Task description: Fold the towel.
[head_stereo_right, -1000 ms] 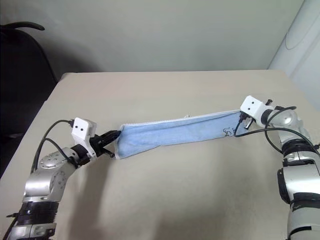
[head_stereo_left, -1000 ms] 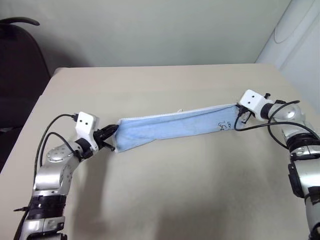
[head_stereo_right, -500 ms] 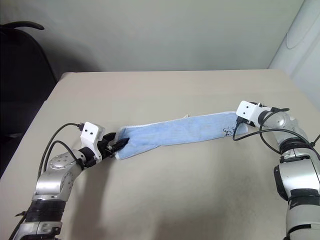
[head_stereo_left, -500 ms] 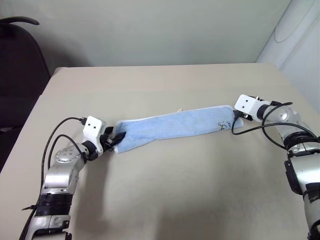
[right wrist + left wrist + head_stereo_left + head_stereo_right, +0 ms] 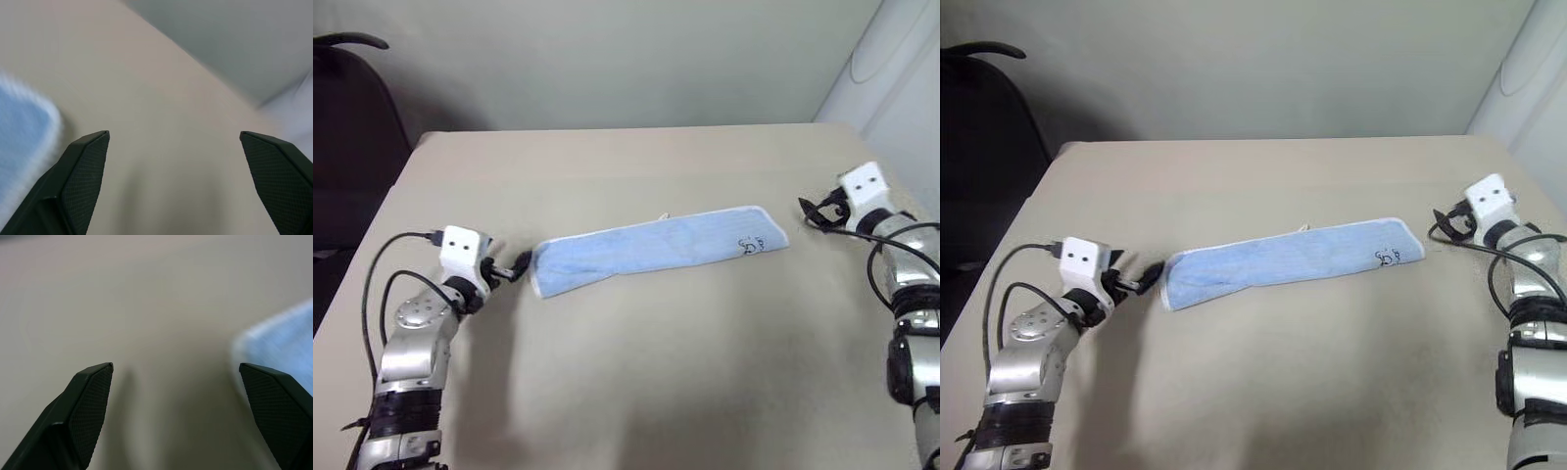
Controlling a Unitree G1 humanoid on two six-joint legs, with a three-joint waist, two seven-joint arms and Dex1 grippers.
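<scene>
Beige tabletop (image 5: 636, 382) against a plain wall: seen from the head, the towel (image 5: 656, 247) lies flat mid-table as a long narrow band, its dark mark near the right end. The left gripper (image 5: 521, 264) sits just off its left end, the right gripper (image 5: 811, 210) beside the right end. Each wrist view shows that gripper's black fingers spread wide with nothing between them, blue cloth at the edge. Soft, light terry; I'd pinch the end corners.

no legible text; small dark mark on towel (image 5: 661, 246), unreadable.
</scene>
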